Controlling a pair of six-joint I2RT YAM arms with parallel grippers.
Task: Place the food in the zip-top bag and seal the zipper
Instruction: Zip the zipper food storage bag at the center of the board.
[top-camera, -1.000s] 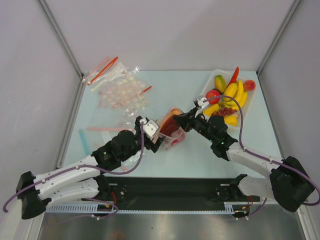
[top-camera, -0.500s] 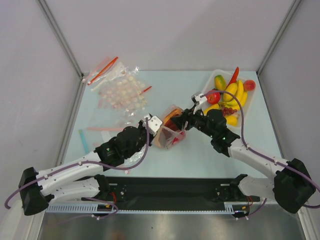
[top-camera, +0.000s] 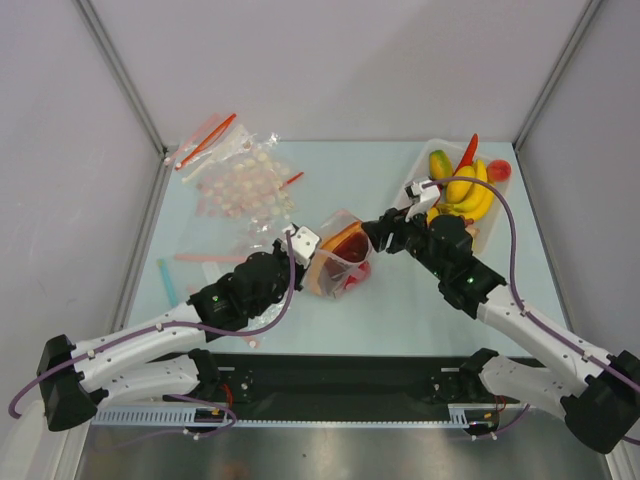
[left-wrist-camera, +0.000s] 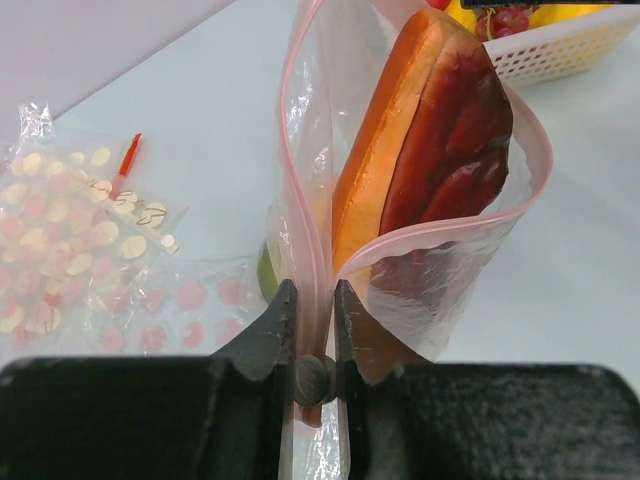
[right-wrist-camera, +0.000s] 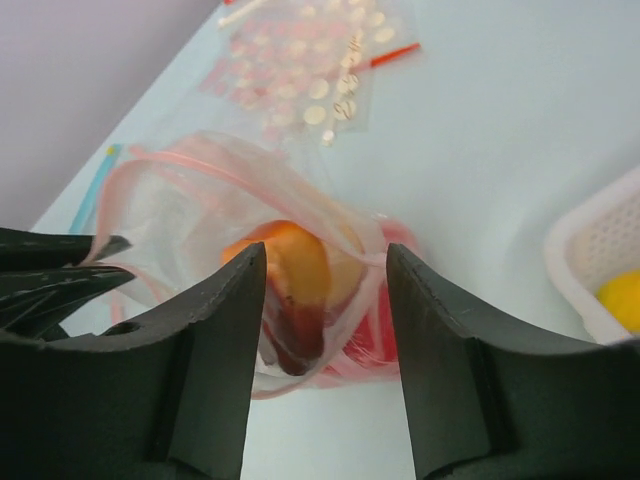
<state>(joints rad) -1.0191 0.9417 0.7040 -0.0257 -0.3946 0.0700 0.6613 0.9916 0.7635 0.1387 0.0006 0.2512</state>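
Left pincer (left-wrist-camera: 312, 335) clamped on bag (left-wrist-camera: 455, 285) rim; food (left-wrist-camera: 420, 140) sits in bag just ahead of it. Right pincer (right-wrist-camera: 322, 265) apart, empty, over the mouth. Lift right clear without snagging film; don't loosen left.

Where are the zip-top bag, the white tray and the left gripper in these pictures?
zip-top bag (left-wrist-camera: 455, 265): left wrist view, on its clear side wall.
white tray (left-wrist-camera: 570, 45): left wrist view, on its perforated wall.
left gripper (left-wrist-camera: 315, 290): left wrist view, between the fingertips pinching the bag's edge.
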